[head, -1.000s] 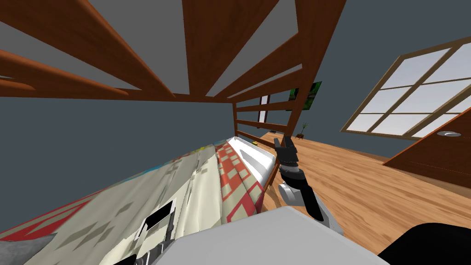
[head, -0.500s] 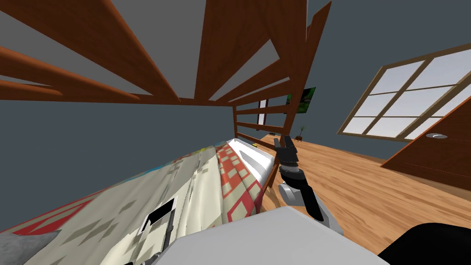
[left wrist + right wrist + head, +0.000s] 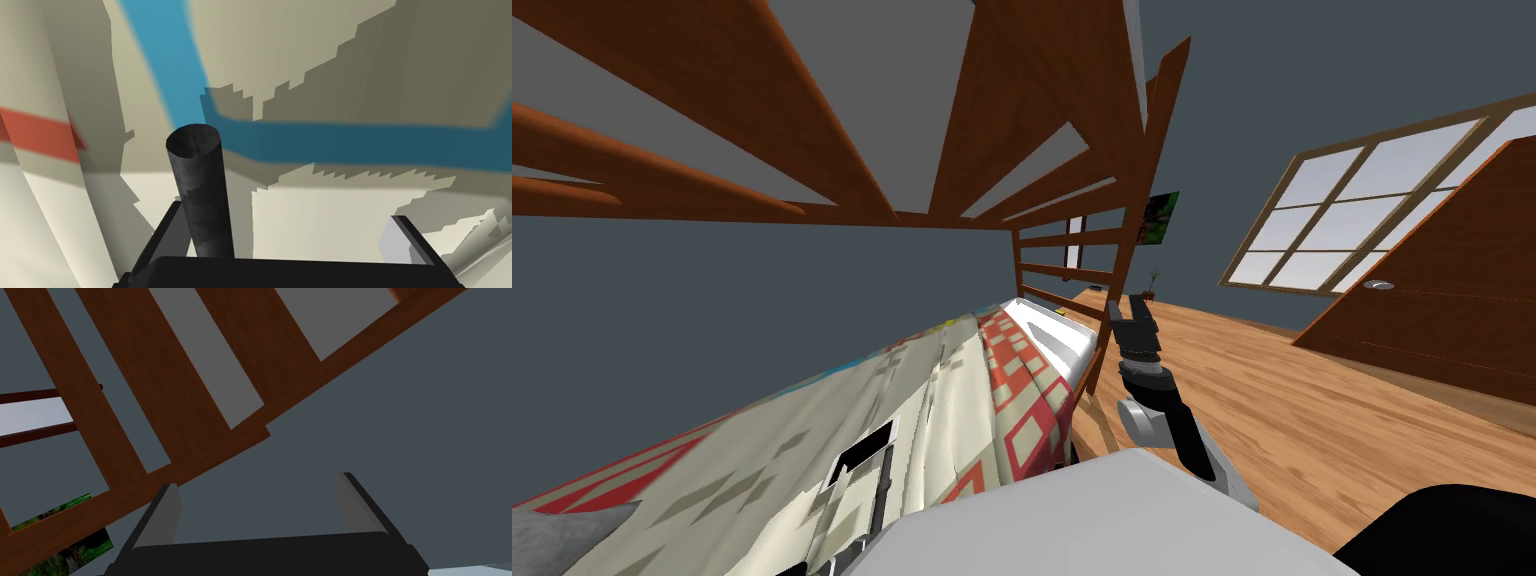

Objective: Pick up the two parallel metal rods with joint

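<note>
Head view: the right gripper is hanging raised beside the edge of the bed, well apart from any rod, while a slim dark shape low on the patterned quilt is proving too small to name. Left wrist view: the left gripper is pointing at the quilt with its fingers standing wide apart, and a dark rod is rising from inside the gap, just beside one finger and well clear of the other. Its long axis is running straight ahead, along the gripper's own pointing line, so the left arm is plainly the nearer. A second rod and the joint are lying hidden; the rod's near end is being cut off by the gripper body. Right wrist view: the right gripper's fingers are standing apart, holding nothing.
</note>
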`<state>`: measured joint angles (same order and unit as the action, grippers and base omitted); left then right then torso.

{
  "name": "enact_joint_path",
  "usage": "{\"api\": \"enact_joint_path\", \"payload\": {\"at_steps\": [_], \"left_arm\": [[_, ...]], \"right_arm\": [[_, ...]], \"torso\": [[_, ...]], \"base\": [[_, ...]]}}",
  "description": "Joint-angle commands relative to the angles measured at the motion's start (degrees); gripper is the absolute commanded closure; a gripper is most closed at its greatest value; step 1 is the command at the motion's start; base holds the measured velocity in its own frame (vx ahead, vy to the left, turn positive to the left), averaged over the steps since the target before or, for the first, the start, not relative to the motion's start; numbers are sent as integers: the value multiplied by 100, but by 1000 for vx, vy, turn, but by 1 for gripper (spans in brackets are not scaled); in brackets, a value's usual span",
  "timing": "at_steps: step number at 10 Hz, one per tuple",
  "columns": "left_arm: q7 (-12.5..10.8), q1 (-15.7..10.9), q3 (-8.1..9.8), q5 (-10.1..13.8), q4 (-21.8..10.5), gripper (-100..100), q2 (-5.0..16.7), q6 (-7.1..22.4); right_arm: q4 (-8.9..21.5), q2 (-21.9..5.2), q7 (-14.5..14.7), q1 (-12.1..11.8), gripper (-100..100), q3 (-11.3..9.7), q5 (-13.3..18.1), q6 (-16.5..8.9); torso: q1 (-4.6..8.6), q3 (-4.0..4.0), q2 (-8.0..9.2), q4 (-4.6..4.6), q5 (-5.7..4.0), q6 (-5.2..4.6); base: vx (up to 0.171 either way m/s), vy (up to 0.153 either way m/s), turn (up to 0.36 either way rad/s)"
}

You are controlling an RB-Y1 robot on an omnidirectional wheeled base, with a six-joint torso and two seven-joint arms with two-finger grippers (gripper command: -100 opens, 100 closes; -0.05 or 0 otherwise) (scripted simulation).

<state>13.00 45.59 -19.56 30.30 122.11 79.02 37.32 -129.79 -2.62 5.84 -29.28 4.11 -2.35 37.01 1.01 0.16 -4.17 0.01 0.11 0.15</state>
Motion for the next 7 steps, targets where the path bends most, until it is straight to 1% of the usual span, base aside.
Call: {"api": "enact_joint_path", "payload": {"at_steps": [1,2,3,7], "left_arm": [[53,-82,-75,-87,-232,-100,-217,-138],[32,-78,-47,-44,-133,-100,-137,-76],[41,-88,-52,-50,-149,100,-151,-95],[50,-99,-42,-55,-130,100,-147,-107]], "right_arm": [[0,0,0,0,0,0,0,0],[0,0,0,0,0,0,0,0],[0,0,0,-1,0,0,0,0],[0,0,0,-2,0,0,0,0]], "torso": [[0,0,0,0,0,0],[-16,0,3,3,5,5],[-18,-9,-14,7,6,8],[-38,-29,-40,21,17,19]], "base": [[-122,34,-69],[-53,20,-20],[-8,-1,-8],[0,-1,-3]]}}
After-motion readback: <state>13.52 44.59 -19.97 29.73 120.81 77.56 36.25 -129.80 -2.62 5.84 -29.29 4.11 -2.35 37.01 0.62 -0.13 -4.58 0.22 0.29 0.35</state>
